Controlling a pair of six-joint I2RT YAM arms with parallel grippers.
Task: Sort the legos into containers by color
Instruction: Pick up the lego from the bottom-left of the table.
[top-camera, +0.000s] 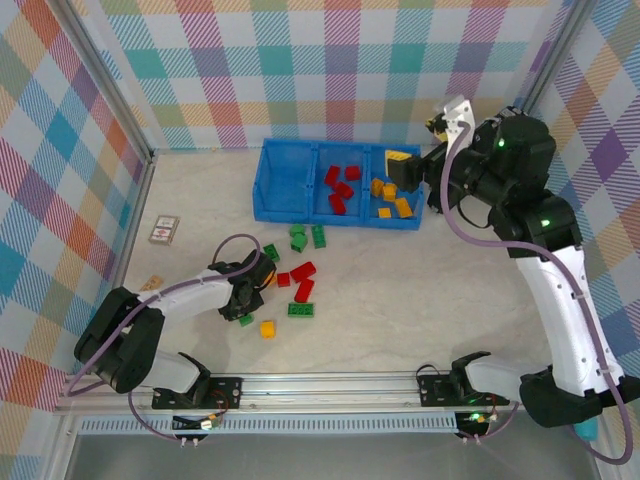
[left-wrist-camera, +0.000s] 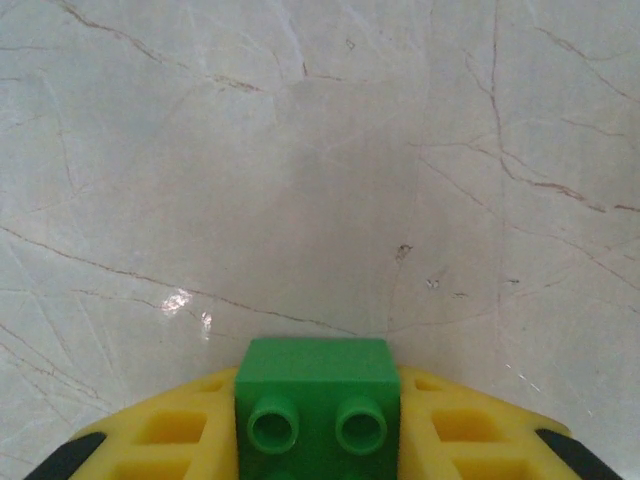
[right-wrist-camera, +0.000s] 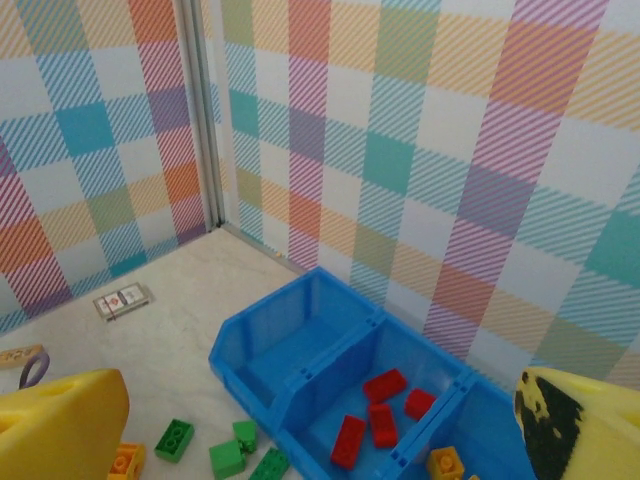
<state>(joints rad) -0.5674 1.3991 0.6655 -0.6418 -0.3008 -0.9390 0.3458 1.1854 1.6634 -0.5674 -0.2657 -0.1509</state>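
Legos: 1 green brick (left-wrist-camera: 318, 385) is pinched in the left gripper (top-camera: 250, 290), down at the table (left-wrist-camera: 300, 150).
We judge it light, rigid and slick, best squeezed on 2 flat sides as here. The left arm lies stretched low, and the right gripper (top-camera: 404, 170) hangs wide and empty above the blue bin (top-camera: 268, 200).

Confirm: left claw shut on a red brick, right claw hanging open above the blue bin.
Wrong colour: the left wrist view shows the left claw shut on a green brick, not red. The right claw does hang open above the blue bin.
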